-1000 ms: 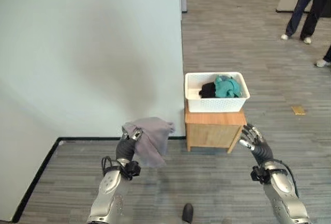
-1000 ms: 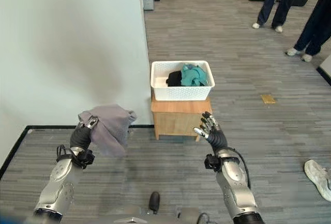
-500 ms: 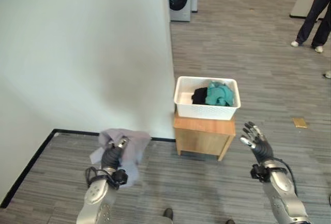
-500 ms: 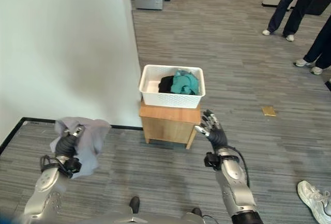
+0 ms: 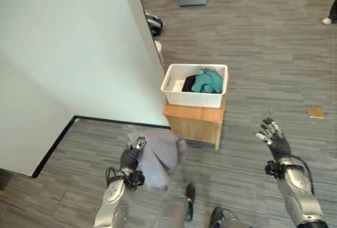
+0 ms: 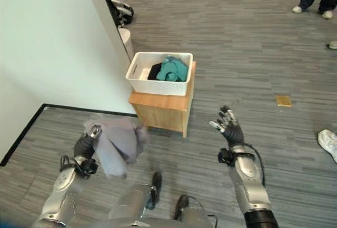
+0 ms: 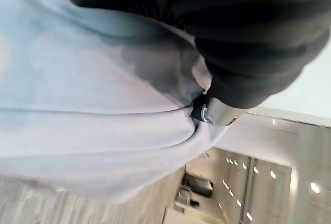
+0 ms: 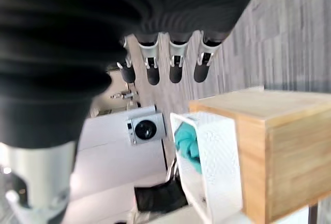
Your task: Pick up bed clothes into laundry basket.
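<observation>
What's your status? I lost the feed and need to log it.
Left hand shut on grey cloth, held off the floor. Right hand open, empty. White laundry basket ahead on wooden stand, teal and black clothes inside. Path looks clear.

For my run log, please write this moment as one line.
left robot hand: shut on grey cloth | right robot hand: open, holds nothing | white basket: on wooden stand, teal and black clothes inside

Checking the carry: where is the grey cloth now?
The grey cloth hangs from the left hand, short of the wooden stand bearing the white basket.
</observation>
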`<state>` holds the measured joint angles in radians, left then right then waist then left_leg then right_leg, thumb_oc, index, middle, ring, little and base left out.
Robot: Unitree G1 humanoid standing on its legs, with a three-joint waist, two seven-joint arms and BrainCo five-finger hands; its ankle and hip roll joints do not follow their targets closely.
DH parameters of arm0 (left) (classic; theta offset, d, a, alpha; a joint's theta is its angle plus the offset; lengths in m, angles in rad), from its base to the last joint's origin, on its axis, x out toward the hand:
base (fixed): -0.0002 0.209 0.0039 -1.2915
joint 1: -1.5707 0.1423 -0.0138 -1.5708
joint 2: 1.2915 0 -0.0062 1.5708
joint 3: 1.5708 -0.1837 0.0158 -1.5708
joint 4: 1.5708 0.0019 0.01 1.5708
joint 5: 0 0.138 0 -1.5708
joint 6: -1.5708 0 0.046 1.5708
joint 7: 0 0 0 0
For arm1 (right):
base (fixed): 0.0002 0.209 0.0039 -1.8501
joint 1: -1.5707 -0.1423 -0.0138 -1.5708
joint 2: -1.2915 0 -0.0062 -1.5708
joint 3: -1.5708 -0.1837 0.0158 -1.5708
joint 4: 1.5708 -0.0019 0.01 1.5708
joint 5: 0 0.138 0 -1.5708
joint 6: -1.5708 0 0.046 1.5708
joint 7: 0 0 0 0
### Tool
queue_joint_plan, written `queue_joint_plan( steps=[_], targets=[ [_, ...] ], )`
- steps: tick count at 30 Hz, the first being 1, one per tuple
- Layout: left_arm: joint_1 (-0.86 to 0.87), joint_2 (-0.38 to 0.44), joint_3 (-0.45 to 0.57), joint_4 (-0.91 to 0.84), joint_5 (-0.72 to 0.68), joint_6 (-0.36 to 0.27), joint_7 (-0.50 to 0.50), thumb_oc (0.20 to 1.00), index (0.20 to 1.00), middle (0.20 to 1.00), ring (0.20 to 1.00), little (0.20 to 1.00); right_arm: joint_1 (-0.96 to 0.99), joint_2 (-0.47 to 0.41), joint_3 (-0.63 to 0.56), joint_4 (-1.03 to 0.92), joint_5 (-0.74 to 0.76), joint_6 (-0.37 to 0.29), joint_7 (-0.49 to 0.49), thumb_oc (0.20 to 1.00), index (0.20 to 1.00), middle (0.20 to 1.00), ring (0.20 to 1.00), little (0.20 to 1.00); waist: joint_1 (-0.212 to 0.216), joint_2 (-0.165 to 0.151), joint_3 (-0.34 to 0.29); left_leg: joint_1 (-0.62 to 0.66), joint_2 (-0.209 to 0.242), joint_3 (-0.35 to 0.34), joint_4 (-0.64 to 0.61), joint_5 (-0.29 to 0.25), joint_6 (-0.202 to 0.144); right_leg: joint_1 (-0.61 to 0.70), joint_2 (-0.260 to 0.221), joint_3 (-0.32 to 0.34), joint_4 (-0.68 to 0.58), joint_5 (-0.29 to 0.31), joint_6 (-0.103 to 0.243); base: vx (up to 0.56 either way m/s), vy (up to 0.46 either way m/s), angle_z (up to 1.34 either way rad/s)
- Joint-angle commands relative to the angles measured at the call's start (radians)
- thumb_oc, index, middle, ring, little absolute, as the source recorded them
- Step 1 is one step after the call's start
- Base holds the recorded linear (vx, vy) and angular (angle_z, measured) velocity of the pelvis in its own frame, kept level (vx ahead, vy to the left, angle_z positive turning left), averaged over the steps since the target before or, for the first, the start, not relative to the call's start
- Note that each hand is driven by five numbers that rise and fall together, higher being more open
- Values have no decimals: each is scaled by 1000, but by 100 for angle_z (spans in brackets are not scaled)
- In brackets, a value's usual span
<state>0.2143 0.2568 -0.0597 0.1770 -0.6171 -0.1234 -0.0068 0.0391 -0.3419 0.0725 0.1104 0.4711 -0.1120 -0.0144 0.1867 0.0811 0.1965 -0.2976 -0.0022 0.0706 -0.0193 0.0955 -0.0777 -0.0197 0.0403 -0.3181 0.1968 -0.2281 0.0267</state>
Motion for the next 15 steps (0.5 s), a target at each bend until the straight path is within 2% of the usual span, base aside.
queue_joint_plan(
  steps=[1, 2, 3, 4, 5, 6, 7, 8, 9, 10, 11, 12, 13, 14, 15],
  targets=[
    [-56, 88, 36, -99, -18, -61, -33, 200, 200, 200, 200, 200, 79, -20, -44, -138, -10, -51, 16, 1000, 1000, 1000, 1000, 1000, -37, -77, -84, 30, 7, 64, 128, 40, 56, 231, -119, 62, -182, 72, 52, 301, 61, -11],
    [-54, 89, 37, -99, -18, -60, -33, 200, 200, 200, 200, 200, 80, -19, -43, -139, -11, -50, 16, 1000, 1000, 1000, 1000, 1000, -36, -79, -84, 33, 6, 66, 126, 39, 57, 232, -122, 63, -180, 70, 53, 521, 177, 29],
    [-52, 88, 44, -102, -12, -62, -28, 200, 200, 200, 200, 200, 71, -19, -30, -123, -36, -52, 21, 1000, 1000, 1000, 1000, 1000, -30, -90, -105, 60, -21, 49, 133, 10, 84, 241, -171, 57, -110, 82, 84, 389, 184, 24],
    [-52, 89, 47, -103, -15, -60, -28, 200, 200, 200, 200, 200, 66, -14, -26, -117, -36, -51, 23, 1000, 1000, 1000, 1000, 1000, -23, -93, -110, 84, -32, 52, 115, 1, 101, 219, -201, 61, -24, 125, 104, 384, 181, -40],
    [-52, 89, 47, -103, -15, -60, -28, 200, 200, 200, 200, 200, 66, -14, -26, -117, -36, -51, 23, 1000, 1000, 1000, 1000, 1000, -22, -93, -111, 84, -31, 52, 115, 1, 101, 218, -201, 61, -24, 126, 104, 206, 153, -25],
    [-56, 91, 52, -105, -16, -57, -23, 200, 200, 200, 200, 200, 54, -1, -16, -106, -20, -51, 23, 1000, 1000, 1000, 1000, 1000, -22, -95, -109, 117, -48, 56, 95, -14, 125, 172, -241, 73, 104, 203, 128, 281, 246, -13],
    [-55, 98, 60, -118, -12, -58, -15, 200, 200, 200, 200, 200, 45, 9, 1, -101, -20, -46, 28, 1000, 1000, 1000, 1000, 1000, -31, -83, -91, 184, -58, 56, 64, -32, 156, 108, -284, 86, 287, 325, 149, 275, 247, -17],
    [-55, 98, 60, -118, -12, -58, -15, 200, 200, 200, 200, 200, 44, 8, 1, -101, -20, -46, 28, 1000, 1000, 1000, 1000, 1000, -28, -79, -94, 181, -54, 58, 62, -30, 156, 104, -279, 88, 283, 330, 147, 422, 317, -3],
    [-55, 113, 60, -128, -7, -62, -11, 200, 200, 200, 200, 200, 57, 10, -3, -106, -36, -45, 24, 1000, 1000, 1000, 1000, 1000, -74, -29, -64, 263, -44, 6, 28, -49, 182, -22, -281, 119, 507, 356, 133, 344, 165, 22],
    [-61, 122, 63, -123, 2, -63, -3, 200, 200, 200, 200, 200, 63, 15, -4, -106, -28, -45, 24, 1000, 1000, 1000, 1000, 1000, -98, -20, -55, 288, -42, -19, 13, -50, 178, -82, -270, 148, 509, 321, 120, 511, 122, 65],
    [-71, 131, 67, -130, 1, -69, -2, 200, 200, 200, 200, 200, 74, 22, 0, -111, -5, -41, 34, 1000, 1000, 1000, 1000, 1000, -117, -16, -44, 326, -35, -34, -5, -62, 163, -129, -297, 128, 408, 278, 102, 321, -78, 150],
    [-75, 134, 65, -131, -3, -72, -5, 200, 200, 200, 200, 200, 82, 21, -4, -111, -11, -39, 40, 1000, 1000, 1000, 1000, 1000, -125, -14, -45, 334, -28, -52, -11, -65, 151, -129, -293, 117, 329, 274, 98, 335, -183, 152],
    [-78, 139, 66, -129, -3, -76, -6, 200, 200, 200, 200, 200, 89, 11, -18, -106, -26, -37, 39, 1000, 1000, 1000, 1000, 1000, -136, -26, -43, 346, -31, -78, -11, -78, 135, -127, -276, 131, 158, 275, 100, 291, -235, 146],
    [-78, 142, 65, -125, -2, -78, -5, 200, 200, 200, 200, 200, 97, 5, -31, -103, -31, -38, 33, 1000, 1000, 1000, 1000, 1000, -146, -38, -40, 357, -32, -105, -9, -94, 123, -115, -247, 165, 12, 275, 108, 270, -318, 74],
    [-77, 159, 75, -119, 6, -79, 0, 200, 200, 200, 200, 200, 115, -7, -63, -105, -37, -41, 22, 1000, 1000, 1000, 1000, 1000, -150, -60, -34, 338, -35, -148, 23, -119, 114, -67, -209, 257, -56, 239, 126, 314, -353, 118]
  ],
)
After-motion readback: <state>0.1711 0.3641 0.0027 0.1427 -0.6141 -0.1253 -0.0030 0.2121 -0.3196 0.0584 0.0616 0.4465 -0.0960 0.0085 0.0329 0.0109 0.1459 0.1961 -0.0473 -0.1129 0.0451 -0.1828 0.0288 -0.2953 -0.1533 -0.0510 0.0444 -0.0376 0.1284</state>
